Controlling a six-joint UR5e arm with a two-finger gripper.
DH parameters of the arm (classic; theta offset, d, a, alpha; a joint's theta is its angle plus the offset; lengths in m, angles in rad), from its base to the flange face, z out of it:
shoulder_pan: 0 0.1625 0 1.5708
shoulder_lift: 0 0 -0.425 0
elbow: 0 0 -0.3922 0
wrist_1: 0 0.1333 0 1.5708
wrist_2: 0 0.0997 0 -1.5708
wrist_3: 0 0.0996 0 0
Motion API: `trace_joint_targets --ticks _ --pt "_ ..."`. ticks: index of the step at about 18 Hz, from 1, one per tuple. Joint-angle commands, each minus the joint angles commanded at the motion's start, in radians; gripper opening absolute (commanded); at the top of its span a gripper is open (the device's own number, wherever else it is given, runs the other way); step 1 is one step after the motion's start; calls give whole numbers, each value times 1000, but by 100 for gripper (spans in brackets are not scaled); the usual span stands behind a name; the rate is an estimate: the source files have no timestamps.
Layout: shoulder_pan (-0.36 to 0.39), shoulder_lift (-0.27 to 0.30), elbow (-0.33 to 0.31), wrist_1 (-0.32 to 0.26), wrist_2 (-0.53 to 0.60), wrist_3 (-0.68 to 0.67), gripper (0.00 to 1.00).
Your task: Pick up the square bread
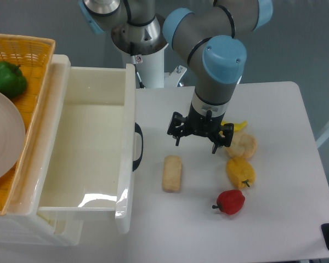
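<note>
Bright, even light falls from overhead, leaving only soft, short shadows under the bread (172,173) and peppers on the table (279,219). A white glare patch shines on the bin (93,164) floor near its front edge. Focus is sharp throughout, with slight softness and no visible bending toward the edges.
</note>
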Motion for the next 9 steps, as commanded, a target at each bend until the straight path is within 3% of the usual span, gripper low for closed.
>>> trace_joint_targets --ticks 9 --pt "11 -2 0 -2 -5 -6 100"
